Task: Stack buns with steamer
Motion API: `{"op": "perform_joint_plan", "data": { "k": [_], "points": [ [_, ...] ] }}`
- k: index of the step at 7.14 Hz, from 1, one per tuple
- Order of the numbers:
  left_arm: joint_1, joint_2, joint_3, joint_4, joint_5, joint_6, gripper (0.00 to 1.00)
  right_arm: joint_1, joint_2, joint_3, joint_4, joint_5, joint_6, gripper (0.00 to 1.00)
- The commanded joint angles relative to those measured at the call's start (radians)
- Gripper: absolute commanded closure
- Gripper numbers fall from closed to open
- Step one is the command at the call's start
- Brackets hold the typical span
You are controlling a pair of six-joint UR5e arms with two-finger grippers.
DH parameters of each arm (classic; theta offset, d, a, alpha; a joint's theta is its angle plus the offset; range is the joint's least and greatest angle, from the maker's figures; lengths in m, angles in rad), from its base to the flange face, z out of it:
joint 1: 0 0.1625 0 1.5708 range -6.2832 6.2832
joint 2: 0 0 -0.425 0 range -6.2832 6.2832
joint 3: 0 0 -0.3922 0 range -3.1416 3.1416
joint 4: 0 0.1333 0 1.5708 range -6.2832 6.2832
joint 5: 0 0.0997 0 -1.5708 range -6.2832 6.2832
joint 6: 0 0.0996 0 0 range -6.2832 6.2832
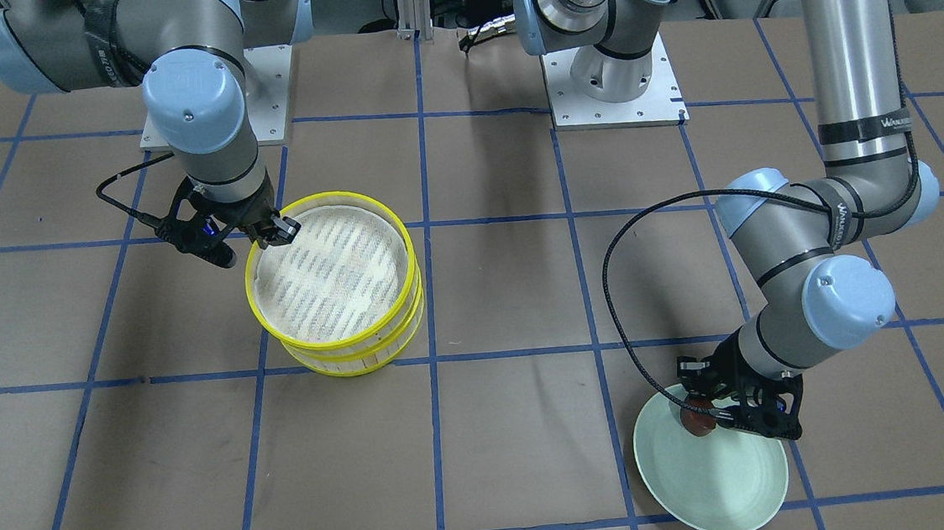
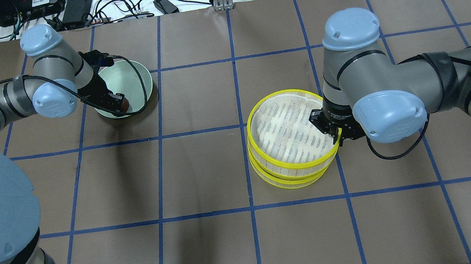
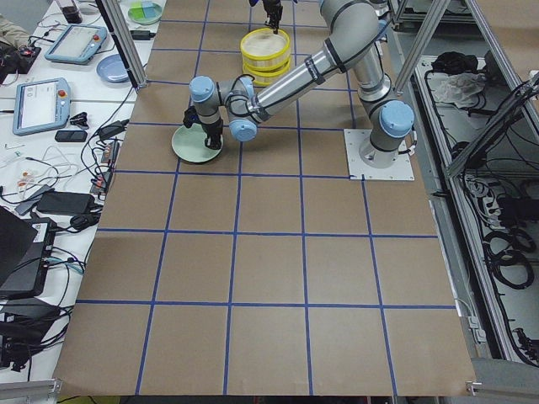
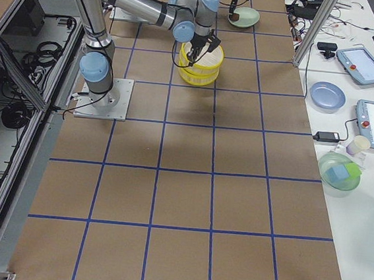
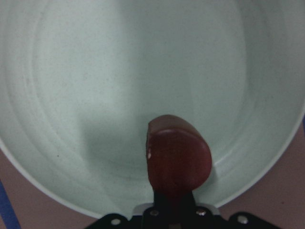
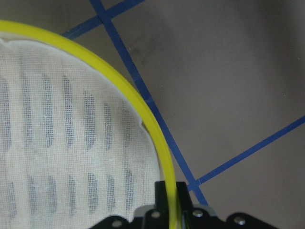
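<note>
The left gripper (image 1: pixel 707 415), at the lower right of the front-facing view, is clenched on the brown bun (image 5: pixel 178 160). Its wrist camera shows the glossy dark reddish bun at the bottom centre of the frame, with two black fingers (image 5: pixel 174 205) rising from the lower edge and the bun between them. The bun hangs over what is, in the front-facing view, the far part of the pale mint-green plate (image 1: pixel 708 482), inside its rim. Whether it touches the plate's floor cannot be told. The plate lies on the brown table (image 1: pixel 508 296), next to a crossing of the blue tape lines (image 1: pixel 437 356).

The right gripper (image 1: pixel 277 230), left of centre in the same view, is clamped on the yellow rim of the upper tray (image 2: pixel 296 169). Its wrist camera shows the rim running down between the two fingers at the bottom edge, one finger inside the tray and one outside. A whitish cloth liner (image 6: pixel 62 143) covers the slatted floor of this tray.

The upper tray sits above the lower tray (image 1: pixel 361 360), shifted a little toward the top left of the front-facing view, so the lower one's yellow rim shows beneath it. The stacked trays stand near the middle of the table, well apart from the plate.
</note>
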Motion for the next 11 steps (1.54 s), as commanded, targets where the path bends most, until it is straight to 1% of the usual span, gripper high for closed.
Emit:
{"op": "perform_joint_plan", "data": {
  "k": [1,2,3,4,5,6,7,8,9,10,11],
  "points": [
    [0.001,0.013,0.009,-0.001,0.0,-0.01,1.0,0.001,0.014,-0.003,0.007,-0.005,-0.001,0.73],
    [0.006,0.038,0.009,-0.01,0.003,-0.05,1.0,0.001,0.016,-0.007,0.048,-0.032,0.002,0.26],
    [0.006,0.049,0.009,-0.015,0.004,-0.083,1.0,0.001,0.019,-0.01,0.088,-0.033,0.002,0.01],
    [0.006,0.058,0.009,-0.029,0.004,-0.093,1.0,0.001,0.024,-0.01,0.107,-0.031,0.002,0.01],
    [0.001,0.078,0.012,-0.03,-0.002,-0.199,1.0,0.001,0.024,-0.015,0.107,-0.028,0.004,0.01],
    [-0.026,0.105,0.032,-0.034,0.003,-0.304,1.0,0.001,0.024,-0.023,0.107,-0.024,0.004,0.01],
    [-0.061,0.143,0.033,-0.053,-0.017,-0.419,1.0,0.001,0.024,-0.026,0.107,-0.022,0.004,0.01],
    [-0.113,0.188,0.035,-0.072,-0.041,-0.537,1.0,0.001,0.024,-0.064,0.107,-0.022,0.004,0.0],
    [-0.194,0.232,0.033,-0.104,-0.043,-0.635,1.0,0.001,0.024,-0.126,0.108,-0.02,0.001,0.0],
    [-0.294,0.263,0.033,-0.141,-0.046,-0.729,1.0,0.0,0.019,-0.185,0.105,0.019,-0.013,0.0],
    [-0.371,0.288,0.033,-0.147,-0.113,-0.904,1.0,-0.006,0.01,-0.237,0.104,0.051,-0.016,0.0]
  ]
}}
